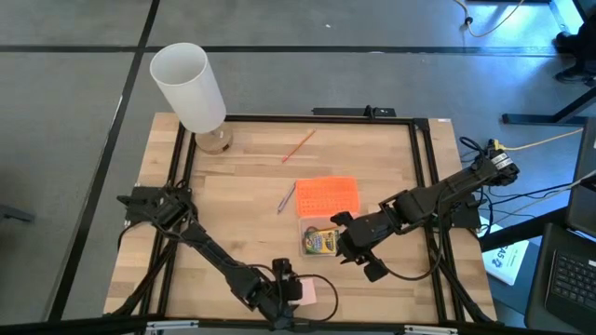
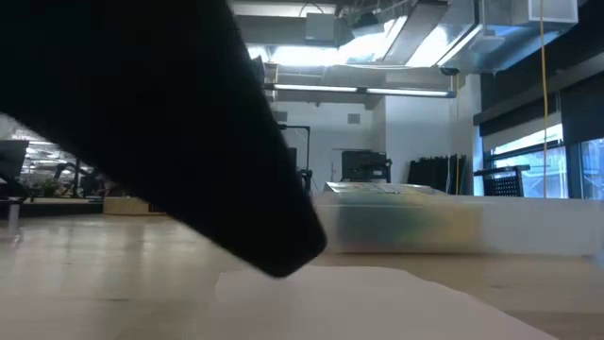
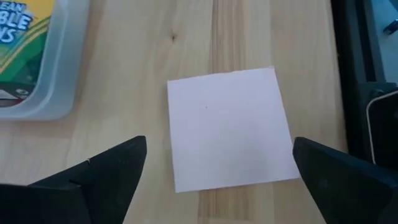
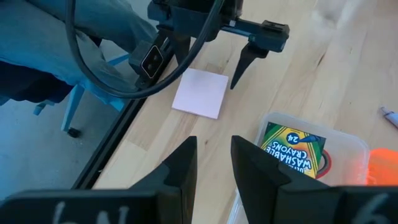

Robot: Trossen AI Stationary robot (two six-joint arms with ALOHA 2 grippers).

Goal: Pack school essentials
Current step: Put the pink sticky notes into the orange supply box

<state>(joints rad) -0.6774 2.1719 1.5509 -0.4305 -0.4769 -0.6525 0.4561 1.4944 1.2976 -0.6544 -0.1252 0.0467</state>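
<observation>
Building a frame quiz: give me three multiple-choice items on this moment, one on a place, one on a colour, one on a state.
1. Where is the crayon box?
A. in the clear box
B. beside the white cylinder
C. off the table

2. What colour is the lid?
A. blue
B. orange
C. black

3. How is the left pincer?
A. shut on the pen
B. open around the sticky-note pad
C. out of view

A: the right wrist view shows it inside the walls.
B: the high view shows orange.
B: its fingers flank the pad.
</observation>
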